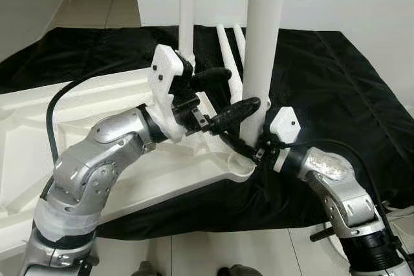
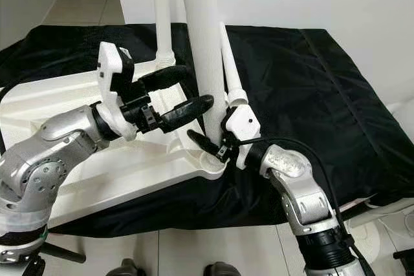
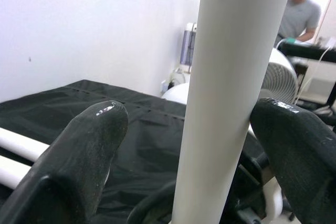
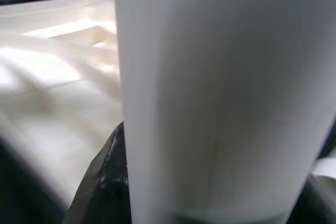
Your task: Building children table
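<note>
Two grippers at one upright white leg [image 1: 264, 43], held just above tabletop [image 1: 77, 114] corner at 5 o'clock. Left gripper [image 1: 223, 95] spread wide around it, not clamping; right gripper [image 1: 249, 152] closed low on base. Likely light, stiff, smooth and slippery; best held low, near socket.

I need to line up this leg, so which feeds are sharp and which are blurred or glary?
Left eye view: sharp and evenly lit; the table leg and left gripper read clearly. Right eye view: equally clear on the right gripper. Left wrist view: leg sharp, near fingers soft with a small glare spot. Right wrist view: leg too close, heavily blurred, washed-out tabletop behind.
</note>
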Available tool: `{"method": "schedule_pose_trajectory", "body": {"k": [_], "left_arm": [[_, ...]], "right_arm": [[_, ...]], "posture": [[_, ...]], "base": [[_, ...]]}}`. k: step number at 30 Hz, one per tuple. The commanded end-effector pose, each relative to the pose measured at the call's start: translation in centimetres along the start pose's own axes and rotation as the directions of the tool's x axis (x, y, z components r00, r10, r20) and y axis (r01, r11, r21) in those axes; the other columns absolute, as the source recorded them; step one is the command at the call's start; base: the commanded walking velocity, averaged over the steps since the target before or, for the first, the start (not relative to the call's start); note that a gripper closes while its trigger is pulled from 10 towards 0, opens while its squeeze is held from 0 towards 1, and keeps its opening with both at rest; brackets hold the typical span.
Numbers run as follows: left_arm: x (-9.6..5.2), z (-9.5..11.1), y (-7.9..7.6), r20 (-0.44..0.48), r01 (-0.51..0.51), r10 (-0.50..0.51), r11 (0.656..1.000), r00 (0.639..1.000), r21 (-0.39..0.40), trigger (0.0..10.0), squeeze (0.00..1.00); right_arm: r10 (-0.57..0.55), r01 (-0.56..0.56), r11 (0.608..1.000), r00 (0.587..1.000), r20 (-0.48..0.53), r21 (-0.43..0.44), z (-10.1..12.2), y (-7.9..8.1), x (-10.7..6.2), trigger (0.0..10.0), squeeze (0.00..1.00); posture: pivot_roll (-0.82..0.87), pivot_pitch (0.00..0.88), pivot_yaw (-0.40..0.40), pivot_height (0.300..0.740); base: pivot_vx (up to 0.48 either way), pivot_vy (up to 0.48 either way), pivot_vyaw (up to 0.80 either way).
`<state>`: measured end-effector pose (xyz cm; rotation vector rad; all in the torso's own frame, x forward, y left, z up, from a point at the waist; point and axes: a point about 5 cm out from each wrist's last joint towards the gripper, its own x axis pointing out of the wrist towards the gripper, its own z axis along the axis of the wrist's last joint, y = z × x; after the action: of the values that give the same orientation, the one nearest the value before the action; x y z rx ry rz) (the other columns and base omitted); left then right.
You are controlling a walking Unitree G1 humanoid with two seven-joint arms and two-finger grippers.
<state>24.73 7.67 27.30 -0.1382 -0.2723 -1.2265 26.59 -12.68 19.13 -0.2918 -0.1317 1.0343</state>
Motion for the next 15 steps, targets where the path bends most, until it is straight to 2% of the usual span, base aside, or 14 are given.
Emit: {"method": "schedule_pose_trajectory", "body": {"k": [1,7,9,11,15], "left_arm": [[0.1,1.3,-0.8,0.045,0.117,-0.116,0.993,0.992,-0.001,10.0,0.00],[0.2,1.9,-1.0,0.080,0.160,-0.157,0.987,0.984,-0.023,10.0,0.00],[0.2,2.1,-1.0,0.085,0.162,-0.159,0.987,0.984,-0.022,10.0,0.00],[0.4,2.6,-0.9,0.103,0.170,-0.167,0.985,0.981,-0.021,10.0,0.00],[0.4,3.0,-0.9,0.126,0.182,-0.176,0.983,0.976,-0.040,10.0,0.00]], "right_arm": [[0.047,-0.047,0.999,0.999,0.016,-0.006,0.8,-0.3,0.1,10.0,0.00],[0.090,-0.090,0.996,0.996,0.008,-0.009,1.2,-0.7,0.1,10.0,0.00],[0.129,-0.129,0.992,0.992,-0.015,-0.008,1.1,-0.7,0.0,10.0,0.00],[0.246,-0.246,0.969,0.964,-0.095,0.013,0.5,-0.2,-0.6,10.0,0.00],[0.269,-0.268,0.963,0.956,-0.115,0.022,0.4,-0.1,-0.7,10.0,0.00]], "posture": [[-0.02,0.040,-0.029,0.740],[-0.02,0.037,-0.032,0.740],[-0.02,0.036,-0.033,0.740],[-0.01,0.035,-0.037,0.740],[-0.01,0.035,-0.038,0.740]], "base": [[0.000,0.000,0.00],[0.000,0.000,0.00],[0.000,0.000,0.00],[0.000,0.000,0.00],[0.000,0.000,0.00]]}}
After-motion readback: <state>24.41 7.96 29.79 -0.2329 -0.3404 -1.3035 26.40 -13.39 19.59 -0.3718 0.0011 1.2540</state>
